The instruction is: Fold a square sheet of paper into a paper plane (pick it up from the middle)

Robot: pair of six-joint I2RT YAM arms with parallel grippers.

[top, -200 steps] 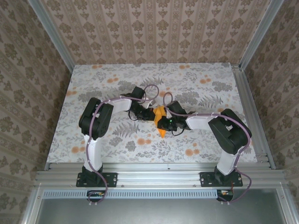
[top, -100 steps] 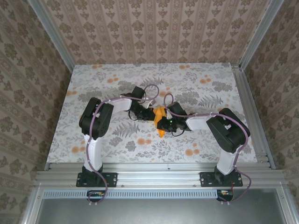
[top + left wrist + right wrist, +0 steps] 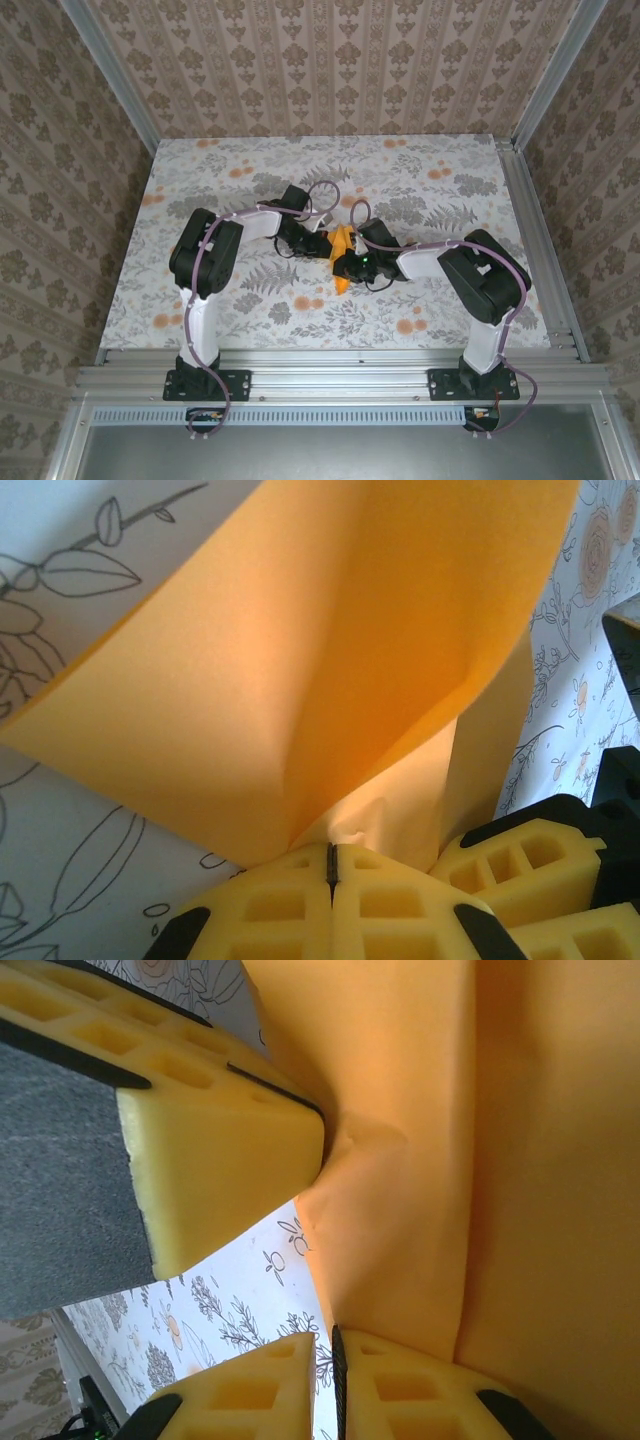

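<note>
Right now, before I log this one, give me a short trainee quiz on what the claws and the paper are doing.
1. True or false: the left claw is shut on the orange paper.
2. The paper sits: A alone at the far edge; B between the left claw and the right claw; C alone at the near edge.
3. Fill in: the claws' fingers are coloured ___.
Key: 1 true; 2 B; 3 yellow.
</note>
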